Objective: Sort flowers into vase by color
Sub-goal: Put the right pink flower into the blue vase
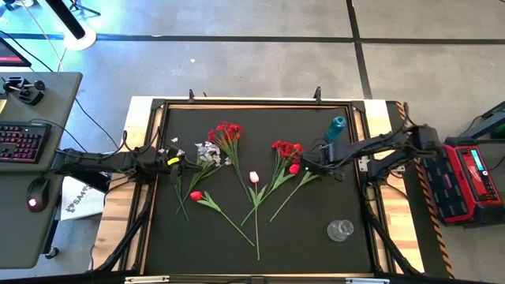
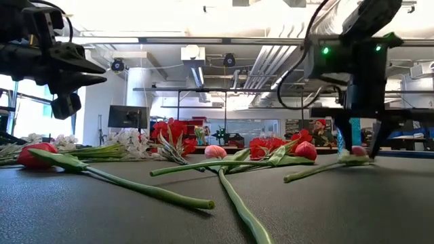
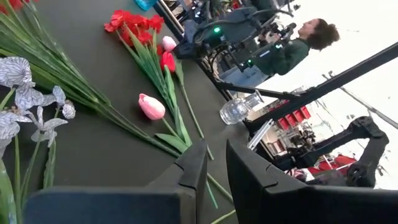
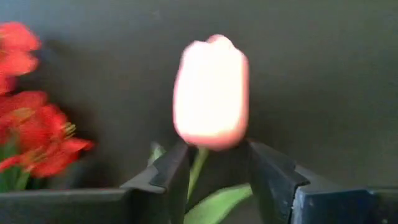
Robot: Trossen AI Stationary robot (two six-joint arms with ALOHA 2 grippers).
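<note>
From above, the right tool (image 1: 303, 166) sits over a pink bud (image 1: 294, 168) on the table (image 1: 316, 252); that bud's stem runs from the tool down toward the near edge, slanting left. The left tool (image 1: 180, 163) hovers beside the white spray (image 1: 207, 151), well apart from the bud, so the right arm is the nearer one. A clear vase (image 1: 340, 229) stands toward the near right corner and a teal vase (image 1: 337, 126) at the far right; neither looks to hold a flower, though it is hard to tell.

At table level, the right tool (image 2: 361, 152) is down at the table, fingers either side of the bud (image 2: 358, 151), which lies flat. The left tool (image 2: 62, 74) hangs clear above a red bud (image 2: 35, 154).

The left wrist shows its fingers (image 3: 194, 171) a narrow gap apart with nothing between them.

The right wrist shows the bud (image 4: 210, 92) just ahead of parted fingers (image 4: 171, 171), its stem (image 4: 197, 168) passing between them untouched; they look released, not yet pinched on it.
</note>
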